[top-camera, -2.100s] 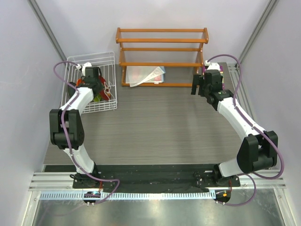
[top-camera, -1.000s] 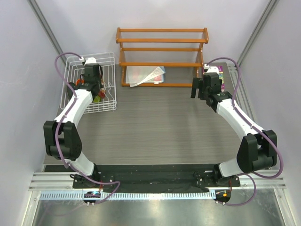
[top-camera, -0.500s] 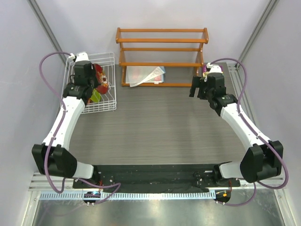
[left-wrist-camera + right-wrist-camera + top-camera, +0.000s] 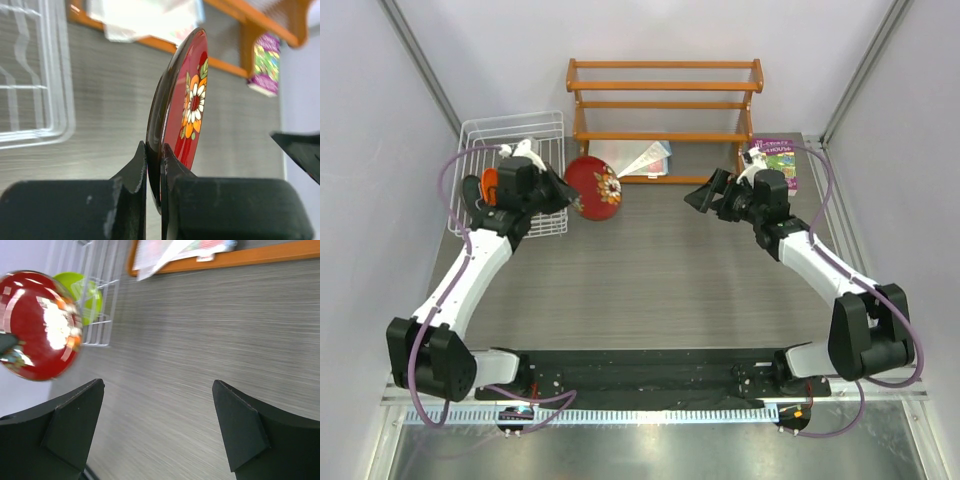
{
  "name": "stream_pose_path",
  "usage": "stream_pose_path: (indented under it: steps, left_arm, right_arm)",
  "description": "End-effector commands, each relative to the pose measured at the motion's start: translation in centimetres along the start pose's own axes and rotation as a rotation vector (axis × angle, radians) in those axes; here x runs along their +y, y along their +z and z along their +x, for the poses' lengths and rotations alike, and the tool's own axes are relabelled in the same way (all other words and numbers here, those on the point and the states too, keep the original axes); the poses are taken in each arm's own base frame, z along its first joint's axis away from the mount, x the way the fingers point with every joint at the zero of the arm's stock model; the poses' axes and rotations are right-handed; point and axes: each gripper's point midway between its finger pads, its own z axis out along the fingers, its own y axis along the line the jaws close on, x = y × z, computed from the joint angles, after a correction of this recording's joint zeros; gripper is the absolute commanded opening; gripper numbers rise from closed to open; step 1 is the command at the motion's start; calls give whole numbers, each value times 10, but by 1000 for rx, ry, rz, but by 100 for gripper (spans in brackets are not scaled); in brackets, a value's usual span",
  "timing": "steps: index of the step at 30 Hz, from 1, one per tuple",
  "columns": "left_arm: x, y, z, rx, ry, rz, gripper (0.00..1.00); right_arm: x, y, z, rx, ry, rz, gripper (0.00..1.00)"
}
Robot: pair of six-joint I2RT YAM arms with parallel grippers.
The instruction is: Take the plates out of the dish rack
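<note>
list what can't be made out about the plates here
- Top view: the left arm covers much of the dish rack; how many plates sit inside is hidden.
- Right wrist view: the red plate is motion-blurred; its pattern is unreadable.
- Left wrist view: the left claw hides the plate's lower rim.

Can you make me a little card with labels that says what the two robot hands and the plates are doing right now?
Left gripper: shut on the rim of the dark red round plate with a flower pattern
Red plate: held on edge, outside the white wire dish rack, to its right, over the grey table
Right gripper: open, empty, facing the red plate
In the rack: a lime green round plate
At the back: orange-brown wooden shelf
</note>
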Motion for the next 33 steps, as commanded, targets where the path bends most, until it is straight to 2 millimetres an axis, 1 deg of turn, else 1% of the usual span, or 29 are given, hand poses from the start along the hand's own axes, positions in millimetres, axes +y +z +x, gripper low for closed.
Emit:
stream_pose_path:
  steps: [1, 2, 3, 4, 5, 6, 7, 8, 10, 11, 13, 18, 19, 21, 22, 24, 25, 26, 27, 28, 29, 30, 31, 33]
  left_arm:
    - [-67, -1, -8, -63, -44, 254, 0]
    - [-73, 0, -2, -51, -56, 267, 0]
    - [-80, 1, -3, -61, -59, 294, 0]
    - [-82, 4, 2, -53, -65, 302, 0]
    - [-87, 5, 11, -31, -73, 311, 0]
    - [-93, 6, 10, -41, -73, 337, 0]
    - [-96, 10, 15, -26, -73, 344, 0]
    - [-98, 12, 19, -18, -80, 350, 0]
    - [-106, 13, 23, -13, -80, 380, 0]
    - [-105, 17, 28, -2, -84, 382, 0]
    - [-115, 17, 31, 7, -99, 424, 0]
    - [-118, 26, 45, 39, -100, 430, 0]
    - [-120, 27, 49, 48, -103, 437, 0]
    - [-123, 27, 51, 52, -99, 444, 0]
    - [-124, 27, 54, 57, -96, 447, 0]
    - [-124, 28, 55, 57, -96, 442, 0]
    - [-124, 28, 57, 59, -96, 442, 0]
    - [-124, 27, 57, 60, -94, 443, 0]
    - [-123, 28, 58, 64, -94, 441, 0]
    - [-123, 29, 59, 66, -94, 441, 0]
    - [-124, 30, 61, 73, -91, 445, 0]
    - [-123, 30, 62, 75, -90, 443, 0]
    - [-122, 31, 62, 75, -85, 438, 0]
    - [-119, 32, 63, 74, -79, 425, 0]
  right_arm:
    - [53, 8, -8, -31, 54, -239, 96]
    - [52, 13, -1, -15, 60, -239, 96]
    - [56, 16, 4, -3, 59, -248, 96]
    - [59, 18, 8, 4, 61, -258, 96]
    - [56, 22, 13, 20, 69, -258, 96]
    - [60, 24, 14, 14, 68, -281, 96]
    - [62, 24, 17, 23, 91, -296, 95]
    - [59, 29, 21, 34, 104, -297, 96]
    - [60, 33, 23, 33, 113, -309, 95]
    - [60, 34, 27, 45, 120, -317, 95]
    - [60, 37, 30, 42, 126, -344, 95]
    - [69, 39, 28, 22, 146, -429, 93]
    - [67, 43, 30, 29, 156, -433, 93]
    - [72, 43, 27, 18, 170, -467, 91]
    - [71, 46, 30, 24, 176, -471, 89]
    - [76, 47, 26, 13, 184, -505, 82]
    - [75, 49, 28, 19, 190, -507, 74]
    - [75, 51, 27, 20, 193, -507, 70]
    - [75, 52, 28, 24, 192, -510, 63]
    - [75, 52, 30, 35, 195, -520, 49]
    - [77, 51, 30, 34, 187, -538, 39]
    - [77, 50, 30, 31, 195, -539, 23]
    - [76, 48, 29, 20, 196, -538, 2]
    - [77, 45, 28, 15, 181, -537, 1]
